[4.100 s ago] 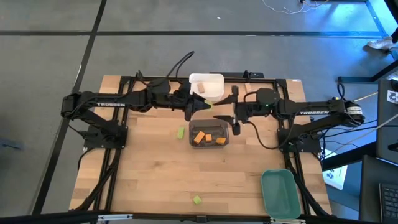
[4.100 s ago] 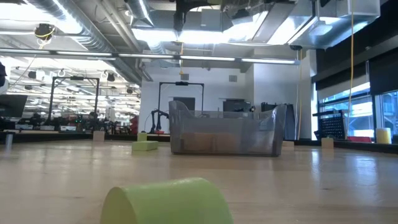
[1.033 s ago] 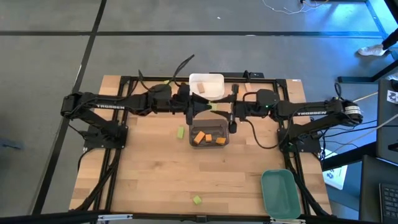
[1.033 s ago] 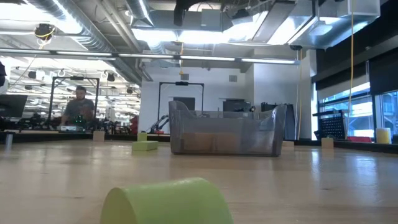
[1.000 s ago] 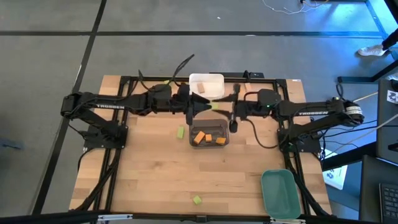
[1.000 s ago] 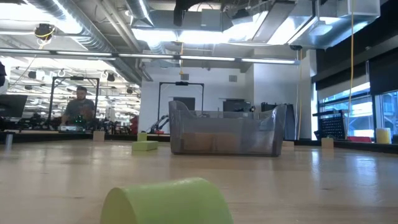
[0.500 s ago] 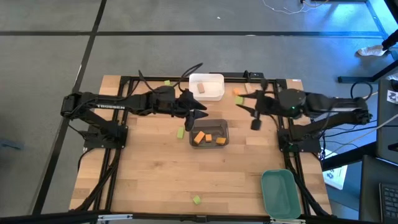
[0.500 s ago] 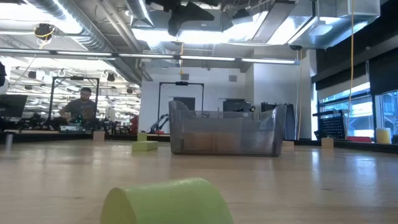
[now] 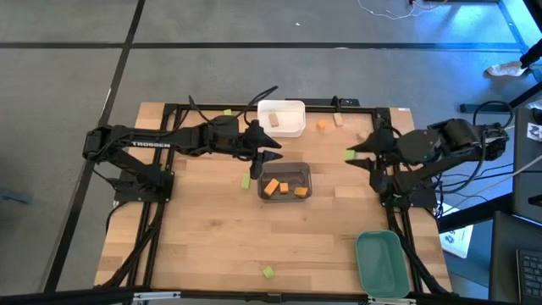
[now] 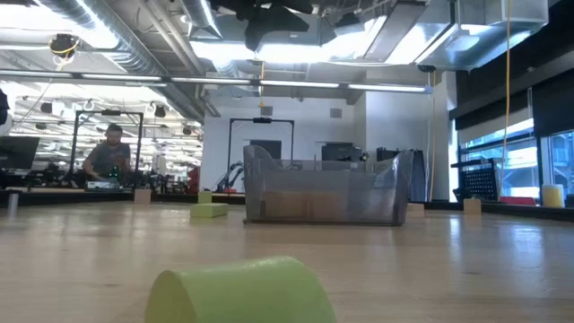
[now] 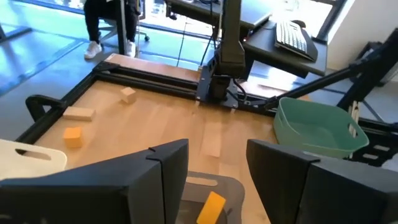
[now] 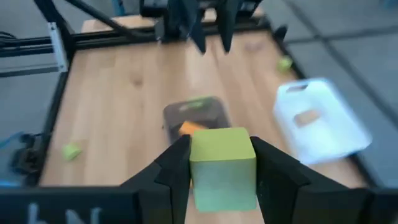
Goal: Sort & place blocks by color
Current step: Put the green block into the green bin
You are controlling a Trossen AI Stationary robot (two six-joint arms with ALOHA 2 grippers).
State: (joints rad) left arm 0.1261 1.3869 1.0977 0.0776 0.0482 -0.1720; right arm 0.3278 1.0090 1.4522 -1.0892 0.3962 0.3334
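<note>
While the right gripper (image 9: 350, 156) hangs off to the right of the dark grey bin (image 9: 285, 181), its fingers are clamped on a light green block (image 12: 222, 163), seen up close in the right wrist view. Left gripper (image 9: 275, 152) sits just behind the grey bin's back-left corner, betw. it and the white bin (image 9: 281, 118); fingers (image 11: 149, 180) spread apart w/ nothing between them.

Blocks, all placed vs. the grey bin:
- three orange blocks (image 9: 282, 188) inside it.
- a tan block (image 9: 273, 121) in the white bin, right behind it.
- a green block (image 9: 246, 180) on the table just to its left.
- a second green block (image 9: 268, 272) well in front, near the table's front edge; it fills the low view's foreground.
- a third green block (image 9: 227, 112) behind-left, just in front of the back rail.
- an orange block (image 9: 321, 125) and a tan block (image 9: 338, 119) behind-right, near the back edge.

Green bin (image 9: 379, 263) stands far front-right at the table corner; it's empty. A person (image 10: 106, 152) shows in the room beyond, low view.
</note>
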